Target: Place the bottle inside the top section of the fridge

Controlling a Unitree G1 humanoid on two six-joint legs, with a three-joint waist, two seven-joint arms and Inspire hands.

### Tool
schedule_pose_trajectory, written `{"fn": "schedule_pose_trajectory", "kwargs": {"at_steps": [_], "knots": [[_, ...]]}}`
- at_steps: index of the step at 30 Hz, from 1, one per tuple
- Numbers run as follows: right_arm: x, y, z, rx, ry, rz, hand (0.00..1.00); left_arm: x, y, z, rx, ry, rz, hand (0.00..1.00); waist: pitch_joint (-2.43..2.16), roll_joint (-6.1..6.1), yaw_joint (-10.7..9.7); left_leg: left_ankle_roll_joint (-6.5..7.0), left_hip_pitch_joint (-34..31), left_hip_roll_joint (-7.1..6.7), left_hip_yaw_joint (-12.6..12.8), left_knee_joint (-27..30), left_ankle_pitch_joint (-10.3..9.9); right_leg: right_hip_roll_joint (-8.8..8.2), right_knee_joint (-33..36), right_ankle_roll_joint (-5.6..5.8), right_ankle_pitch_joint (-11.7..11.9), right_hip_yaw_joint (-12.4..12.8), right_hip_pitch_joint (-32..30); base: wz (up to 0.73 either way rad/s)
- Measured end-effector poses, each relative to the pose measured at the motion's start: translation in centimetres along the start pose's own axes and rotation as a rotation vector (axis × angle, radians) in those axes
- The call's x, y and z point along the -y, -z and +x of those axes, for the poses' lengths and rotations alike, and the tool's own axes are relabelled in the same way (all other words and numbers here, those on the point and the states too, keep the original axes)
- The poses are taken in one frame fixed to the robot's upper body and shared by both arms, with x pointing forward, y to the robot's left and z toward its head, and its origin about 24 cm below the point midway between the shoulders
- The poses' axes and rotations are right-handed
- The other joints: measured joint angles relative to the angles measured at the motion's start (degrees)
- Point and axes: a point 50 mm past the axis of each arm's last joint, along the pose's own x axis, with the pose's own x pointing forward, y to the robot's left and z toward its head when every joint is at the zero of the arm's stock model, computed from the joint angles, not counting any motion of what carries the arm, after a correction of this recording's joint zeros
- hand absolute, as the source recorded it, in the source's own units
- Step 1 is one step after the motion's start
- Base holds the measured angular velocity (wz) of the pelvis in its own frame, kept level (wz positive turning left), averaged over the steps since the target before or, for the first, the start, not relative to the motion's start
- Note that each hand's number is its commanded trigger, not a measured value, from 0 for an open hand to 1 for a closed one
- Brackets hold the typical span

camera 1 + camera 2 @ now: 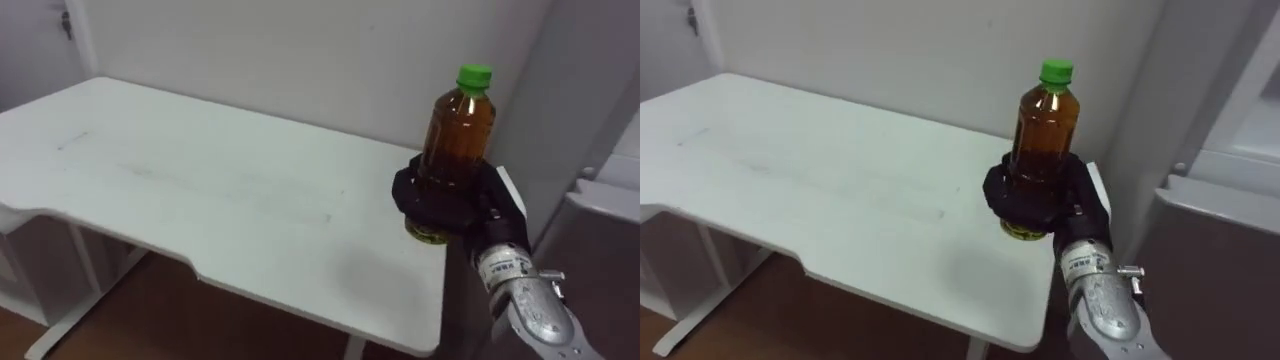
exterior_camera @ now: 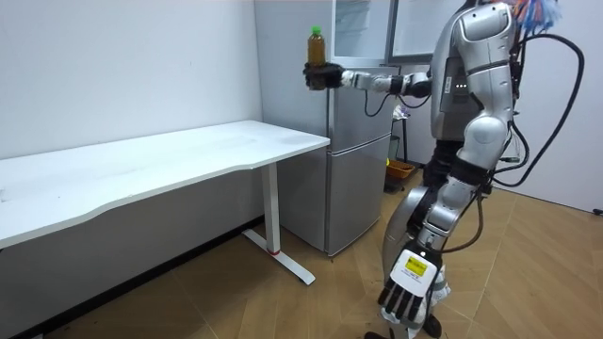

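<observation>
Right hand (image 1: 468, 212), fingers curled tight round the lower half of the bottle (image 1: 458, 130), holds it upright and clear of the tabletop (image 1: 200, 190), over its right edge beside the fridge (image 2: 358, 160). The carry appears to be the step in hand. Done well, it means keeping the bottle level and steering it toward the upper compartment without clipping a door edge. From the room, the bottle sits at upper-fridge height as the robot stands before the fridge, left hand (image 2: 407, 294) hanging slack-fingered by its leg.

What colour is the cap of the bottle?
Green; the cap shows best in the left eye view.
</observation>
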Motion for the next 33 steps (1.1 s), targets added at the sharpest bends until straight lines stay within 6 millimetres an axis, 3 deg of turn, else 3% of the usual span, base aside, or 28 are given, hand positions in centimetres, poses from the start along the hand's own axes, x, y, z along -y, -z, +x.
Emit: {"fn": "schedule_pose_trajectory", "kwargs": {"at_steps": [2, 8, 13, 21, 28, 33], "knots": [[0.1, -0.6, -0.3, 0.025, -0.029, -0.013, 1.00, -0.1, 1.0, -0.2, -0.026, -0.003, -0.002, 0.00, -0.19, 0.18, -0.9, -0.09, 2.0, -0.01, 0.4, -0.4, -0.2, 0.53, -1.3, 0.17, 0.2, 1.1, 2.0, -0.11], [0.3, -2.1, -0.3, 0.076, -0.081, -0.010, 1.00, -0.5, 0.9, -0.2, -0.029, -0.015, -0.022, 0.00, -0.54, 0.33, -1.5, -0.24, 3.6, 0.28, 1.5, -1.2, -0.2, 0.97, -1.4, -0.01, 0.3, 2.5, 2.8, -0.11], [0.8, -4.1, -0.4, 0.151, -0.100, -0.057, 1.00, -1.0, 1.3, -0.2, -0.041, -0.033, -0.049, 0.00, -0.69, 0.10, -3.6, -0.27, 4.5, 0.26, 1.3, -1.5, -0.2, 1.14, -2.3, 0.11, 0.6, 2.1, 4.0, 0.02], [3.6, -5.6, -0.5, 0.197, -0.030, -0.092, 1.00, -1.3, 1.7, -0.3, -0.053, -0.053, -0.064, 0.00, -0.71, 0.06, -4.6, -0.45, 7.8, 0.34, 2.3, -3.6, -0.5, 1.45, -3.3, 0.26, 0.8, 3.3, 5.8, -0.10], [5.0, -6.7, -0.6, 0.215, 0.007, -0.128, 1.00, -1.3, 1.7, -0.3, -0.052, -0.053, -0.065, 0.00, -0.67, 0.10, -7.2, -0.47, 8.7, 0.49, 3.3, -4.3, -0.6, 1.53, -3.3, 0.28, 0.8, 4.0, 6.4, -0.06], [5.9, -7.7, -0.6, 0.244, 0.037, -0.158, 1.00, -1.5, 1.9, -0.3, -0.057, -0.061, -0.081, 0.00, -0.64, -0.02, -7.2, -0.53, 9.1, 0.85, 4.2, -4.3, -0.8, 1.67, -3.3, 0.28, 0.7, 4.5, 6.4, -0.08]]}}
